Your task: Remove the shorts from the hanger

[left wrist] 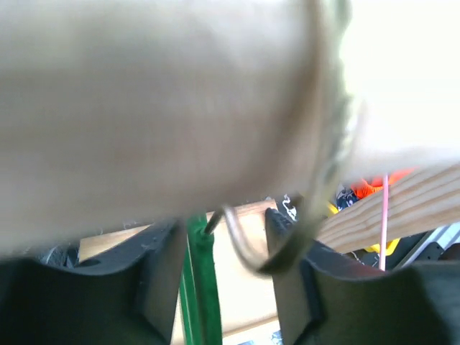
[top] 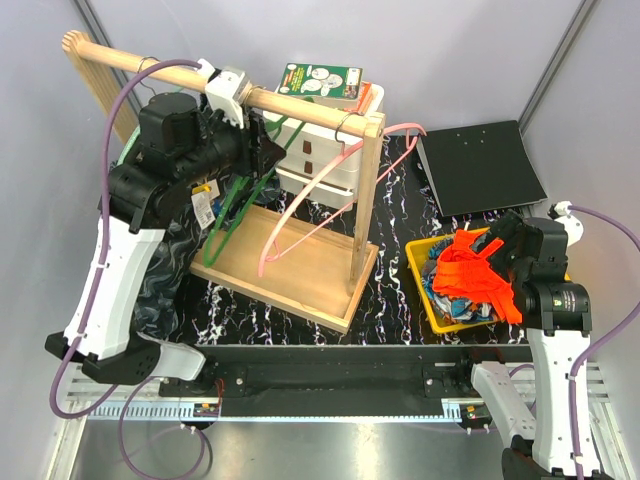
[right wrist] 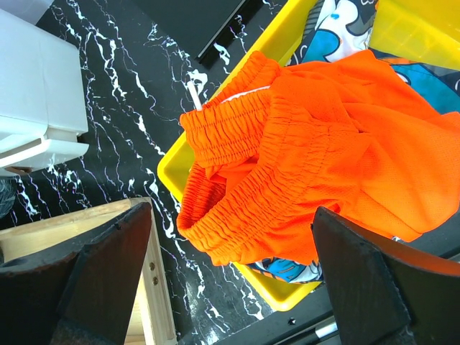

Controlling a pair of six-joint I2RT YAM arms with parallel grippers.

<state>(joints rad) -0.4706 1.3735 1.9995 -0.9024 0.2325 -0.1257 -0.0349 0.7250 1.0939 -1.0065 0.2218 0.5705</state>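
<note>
Left jaws: part open, up at the wooden rail [top: 300, 103]. Between them stand the neck of the green hanger [left wrist: 201, 287], close against one finger, and a wire hook [left wrist: 244, 255]; no grip on either is evident. Dark crinkled material shows beside the rack, partly hidden by the arm; whether it is fixed to the hanger, and how, cannot be made out.

Right jaws: wide apart, holding nothing, directly above the orange shorts [right wrist: 323, 158], which lie heaped in the yellow bin [right wrist: 417, 29] on the bench [right wrist: 108, 86]. The blue and white patterned shorts [right wrist: 345, 25] lie beneath the orange pair in the same bin.
</note>
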